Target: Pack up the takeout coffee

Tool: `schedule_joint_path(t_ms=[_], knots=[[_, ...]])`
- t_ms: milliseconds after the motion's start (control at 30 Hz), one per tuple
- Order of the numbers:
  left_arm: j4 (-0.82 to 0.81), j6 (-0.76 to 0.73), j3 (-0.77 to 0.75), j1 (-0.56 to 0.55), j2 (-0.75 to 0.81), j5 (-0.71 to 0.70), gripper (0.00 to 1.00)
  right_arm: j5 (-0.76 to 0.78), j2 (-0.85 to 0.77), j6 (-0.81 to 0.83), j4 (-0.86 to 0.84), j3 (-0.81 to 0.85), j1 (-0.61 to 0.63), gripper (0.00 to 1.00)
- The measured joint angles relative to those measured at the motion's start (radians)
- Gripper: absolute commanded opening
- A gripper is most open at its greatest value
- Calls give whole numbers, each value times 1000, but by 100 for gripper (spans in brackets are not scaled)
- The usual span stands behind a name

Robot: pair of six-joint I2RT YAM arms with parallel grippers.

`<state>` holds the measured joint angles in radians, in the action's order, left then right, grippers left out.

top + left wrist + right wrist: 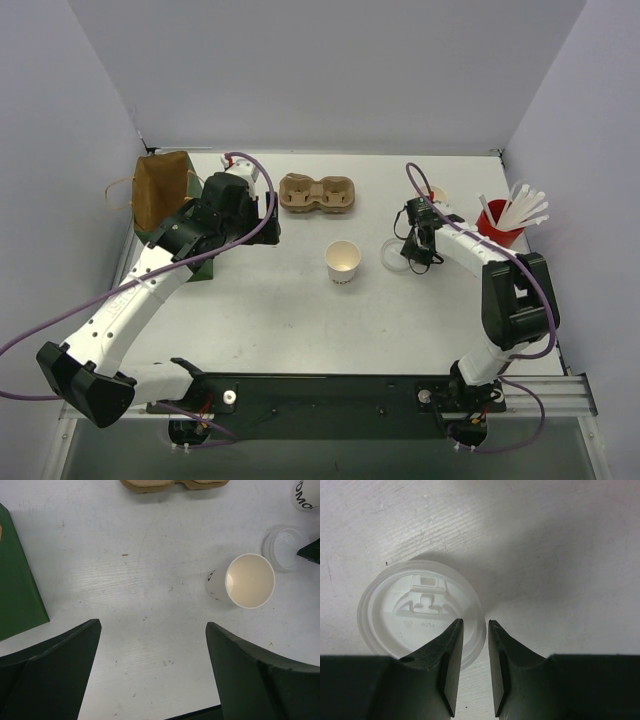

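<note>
My right hand [475,622] hangs low over the counter [280,320] with its fingers drawn almost together, only a thin slit between them. That slit sits right over the rim of the lid [415,600], and the rest of the lid lies flat ahead and to the left of the fingertips. I read this as going for the rim, since a flat disc offers no other purchase. I cannot tell whether the edge is actually nipped or merely straddled. The white cup [305,495] the lid belongs to stands close by this hand, past its wrist, and is mostly hidden from above. My left hand [152,625] is spread wide and empty, hovering over bare counter, with the open tan-lined cup [250,580] ahead and to its right. I judge it is parked there to stay out of the way. The cardboard carrier [318,193] sits just beyond that hand. The brown paper bag [160,188] stands just to its left, presumably where the capped cup is meant to go.
</note>
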<state>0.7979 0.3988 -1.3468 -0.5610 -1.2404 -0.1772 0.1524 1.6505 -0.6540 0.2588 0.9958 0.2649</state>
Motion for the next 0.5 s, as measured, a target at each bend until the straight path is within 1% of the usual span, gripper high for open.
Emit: schedule_joint_path(t_ms=[33, 233, 500], knots=[[0, 0, 0, 0, -1, 0, 97, 0, 3, 0, -2, -1, -1, 16], [0, 0, 0, 0, -2, 0, 97, 1, 5, 0, -9, -1, -4, 0], [0, 0, 0, 0, -6, 0, 97, 1, 5, 0, -5, -1, -4, 0]])
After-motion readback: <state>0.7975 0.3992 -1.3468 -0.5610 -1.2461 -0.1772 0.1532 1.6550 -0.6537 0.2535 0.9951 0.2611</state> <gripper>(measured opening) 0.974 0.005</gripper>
